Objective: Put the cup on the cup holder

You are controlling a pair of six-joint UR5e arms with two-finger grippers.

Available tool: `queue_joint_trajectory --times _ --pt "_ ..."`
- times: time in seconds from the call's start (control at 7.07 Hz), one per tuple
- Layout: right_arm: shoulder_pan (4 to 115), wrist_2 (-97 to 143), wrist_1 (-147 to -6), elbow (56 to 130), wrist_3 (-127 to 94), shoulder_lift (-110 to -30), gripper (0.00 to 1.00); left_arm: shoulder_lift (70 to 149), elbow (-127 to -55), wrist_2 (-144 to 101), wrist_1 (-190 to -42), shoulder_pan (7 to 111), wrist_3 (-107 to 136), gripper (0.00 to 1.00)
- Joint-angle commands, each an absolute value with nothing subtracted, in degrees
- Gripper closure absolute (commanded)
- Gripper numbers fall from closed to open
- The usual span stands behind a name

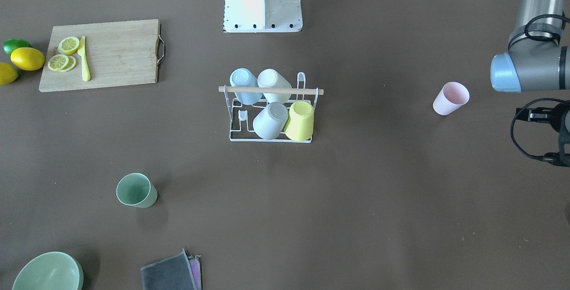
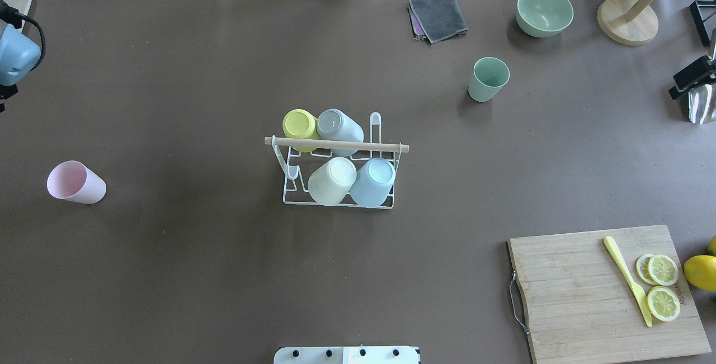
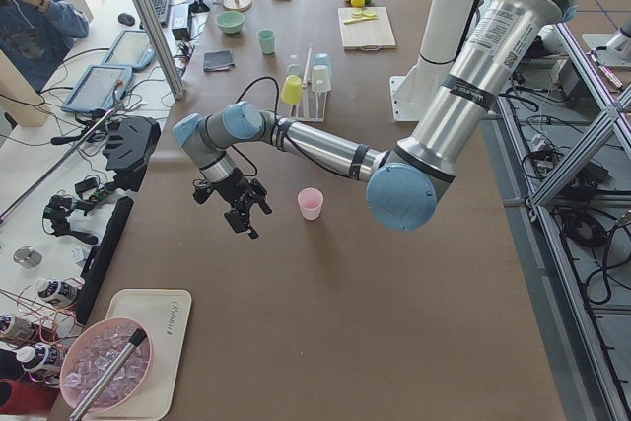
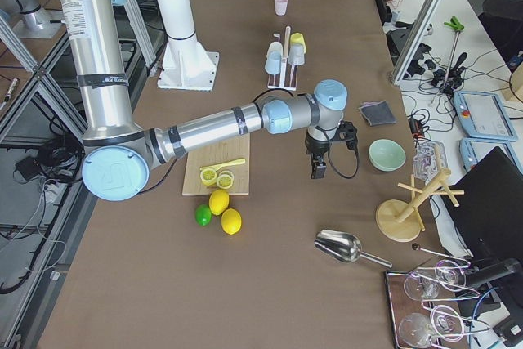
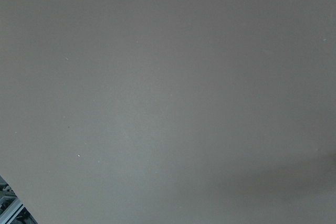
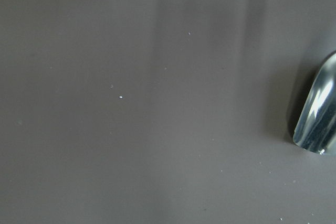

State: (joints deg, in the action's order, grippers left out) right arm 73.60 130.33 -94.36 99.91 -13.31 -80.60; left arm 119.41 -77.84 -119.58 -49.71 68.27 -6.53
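Exterior left view: left gripper (image 3: 244, 214) hangs over bare table; its jaws stand open.

- Pink cup (image 3: 311, 203): upright, empty, just beside the left gripper, on its robot side.
- Cup holder (image 2: 386, 145): well apart from both grippers, between them. It holds four upturned cups: yellow (image 2: 299, 123), grey (image 2: 338, 124), cream (image 2: 331, 180), light blue (image 2: 373, 182).
- Green cup (image 2: 488, 79): upright, empty, between the holder and the right gripper (image 4: 318, 167).
- Right gripper: jaw state unreadable.
- Metal scoop (image 6: 317, 111): cut off at the right wrist view's edge.
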Motion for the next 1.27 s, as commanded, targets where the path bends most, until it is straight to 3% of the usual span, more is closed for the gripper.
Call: queue_joint_trajectory --times 0.0,0.57,0.85,1.13 --pt "70.9 130.0 -94.9 99.1 -13.5 -76.9 0.00 122.9 -75.1 -124.2 -48.6 62.3 -6.6 0.02" --pt "58.2 123.9 -95.2 97.5 -27.1 -66.1 0.00 126.9 -67.0 -129.7 -48.5 54.7 -10.8 0.02" --pt "58.8 124.4 -98.3 87.1 -26.8 -54.8 0.00 127.0 -66.7 -129.1 -45.9 53.8 -13.1 0.02" --pt "62.6 126.5 -98.5 70.7 -22.2 -42.9 0.00 127.4 -65.7 -126.3 -42.5 53.5 -17.4 0.02"
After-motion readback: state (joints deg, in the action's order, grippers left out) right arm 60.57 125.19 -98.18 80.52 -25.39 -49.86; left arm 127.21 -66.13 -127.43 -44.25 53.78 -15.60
